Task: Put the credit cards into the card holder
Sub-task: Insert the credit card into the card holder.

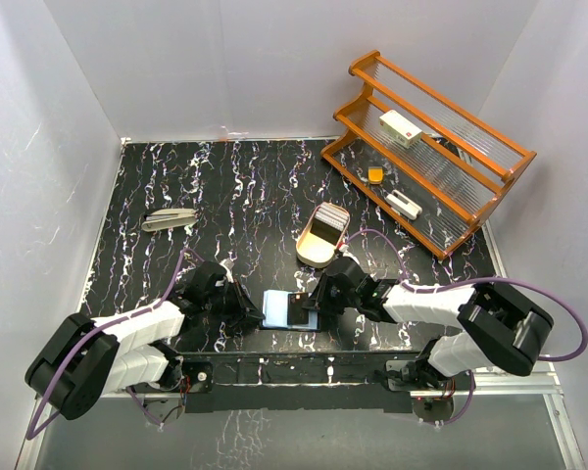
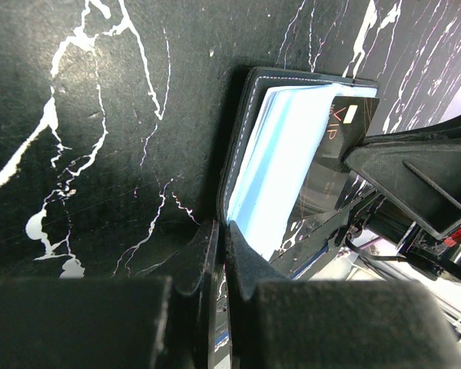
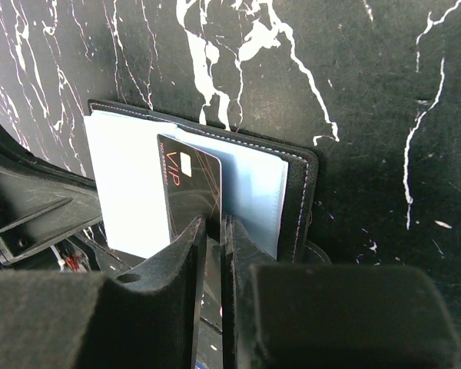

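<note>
The card holder lies open near the front edge, a black wallet with pale blue inner faces. My left gripper is shut on its left cover; in the left wrist view the jaws pinch the stitched black edge of the card holder. My right gripper is shut on a black credit card marked VIP and holds it over the open holder. In the right wrist view the card stands against the blue inner leaf of the holder. No pale cards show loose on the table.
A cream oval-ended tray holding more cards stands just behind the holder. A wooden rack at the back right carries a white box with a red mark. A grey object lies at the left.
</note>
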Controlling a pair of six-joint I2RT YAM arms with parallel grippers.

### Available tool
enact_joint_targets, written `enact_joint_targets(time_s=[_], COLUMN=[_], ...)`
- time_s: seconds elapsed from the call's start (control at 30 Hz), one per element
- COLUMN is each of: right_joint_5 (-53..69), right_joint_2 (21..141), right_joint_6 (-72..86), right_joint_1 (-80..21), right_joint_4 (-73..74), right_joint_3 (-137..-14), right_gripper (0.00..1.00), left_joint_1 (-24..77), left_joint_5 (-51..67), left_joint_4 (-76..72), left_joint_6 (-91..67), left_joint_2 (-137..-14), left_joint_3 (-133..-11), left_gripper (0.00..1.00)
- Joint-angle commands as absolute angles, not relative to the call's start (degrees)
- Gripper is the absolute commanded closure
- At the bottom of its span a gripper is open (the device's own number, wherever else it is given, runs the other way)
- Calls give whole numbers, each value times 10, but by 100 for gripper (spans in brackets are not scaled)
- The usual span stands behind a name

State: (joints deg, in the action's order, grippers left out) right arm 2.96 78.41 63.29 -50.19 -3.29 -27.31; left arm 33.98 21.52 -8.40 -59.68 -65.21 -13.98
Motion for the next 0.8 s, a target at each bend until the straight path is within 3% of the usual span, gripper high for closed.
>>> enact_joint_targets(time_s=[0.0,0.77], right_joint_5=[21,14], right_joint_2=[794,807], right_joint_6=[629,629], right_joint_1=[-507,-516], right_joint_4=[-57,-76], right_joint_3=[-290,-293], right_gripper=[92,94], left_joint_1=[344,344], left_joint_5=[219,221], left_joint_4=[-67,-71], left_joint_6=[-595,-597], left_joint_2=[-656,-658], left_joint_3=[-129,-127], left_gripper=[100,100])
